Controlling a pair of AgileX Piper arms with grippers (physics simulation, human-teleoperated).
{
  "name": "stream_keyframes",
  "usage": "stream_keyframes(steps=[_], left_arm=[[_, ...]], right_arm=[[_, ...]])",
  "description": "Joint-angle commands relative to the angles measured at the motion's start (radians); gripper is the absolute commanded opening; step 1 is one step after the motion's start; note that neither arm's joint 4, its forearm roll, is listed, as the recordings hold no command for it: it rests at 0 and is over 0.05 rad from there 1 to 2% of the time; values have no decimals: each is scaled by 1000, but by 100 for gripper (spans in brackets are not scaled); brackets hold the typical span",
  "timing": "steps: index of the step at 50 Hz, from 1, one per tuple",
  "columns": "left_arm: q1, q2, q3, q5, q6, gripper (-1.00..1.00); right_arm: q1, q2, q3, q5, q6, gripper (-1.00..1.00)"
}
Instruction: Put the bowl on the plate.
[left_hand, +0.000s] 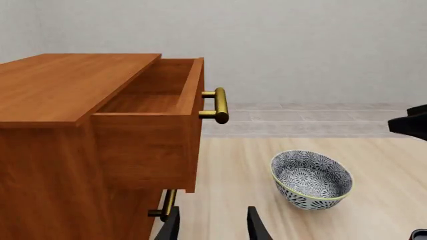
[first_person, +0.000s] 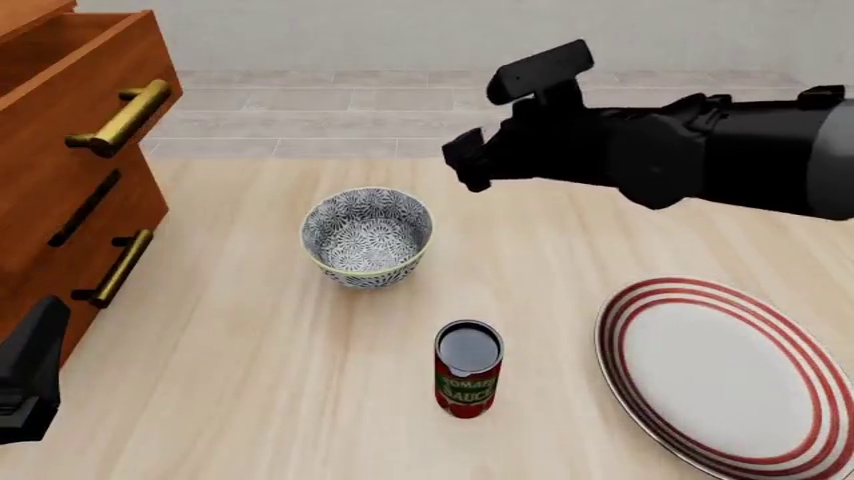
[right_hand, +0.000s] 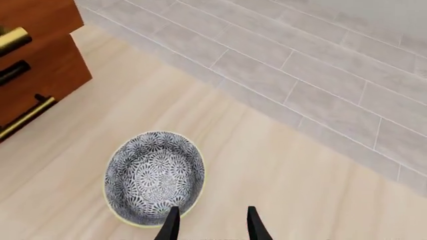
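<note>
Wooden dresser (first_person: 67, 170) at far left of the counter (first_person: 240, 400), top drawer (left_hand: 157, 107) pulled out, brass handles (first_person: 123, 118) showing. Right arm (first_person: 707, 155) reaching in above the counter, right tool (right_hand: 210, 222) hovering to the right of and behind the bowl, fingers narrowly parted, gripping nothing. Plate (first_person: 727, 375) flat at near right, well apart from the bowl. Bowl (first_person: 368, 237) upright mid-counter, resting on the wood. Can (first_person: 469, 368) upright between bowl and plate, nearer the camera. Left tool (left_hand: 212, 225) low beside the dresser, fingers narrowly parted, gripping nothing.
</note>
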Motion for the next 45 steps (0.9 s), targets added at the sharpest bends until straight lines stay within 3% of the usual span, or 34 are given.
stream_keyframes(steps=[1,6,10,15,45], left_arm=[[0,0,0,0,0,100],[0,0,0,0,0,100],[0,0,0,0,0,100],[0,0,0,0,0,100],[0,0,0,0,0,100]], right_arm=[[15,86,-84,80,-6,100],[35,119,-123,118,31,100],[31,141,-146,127,15,100],[45,177,-187,152,46,100],[-8,364,-321,161,33,100]])
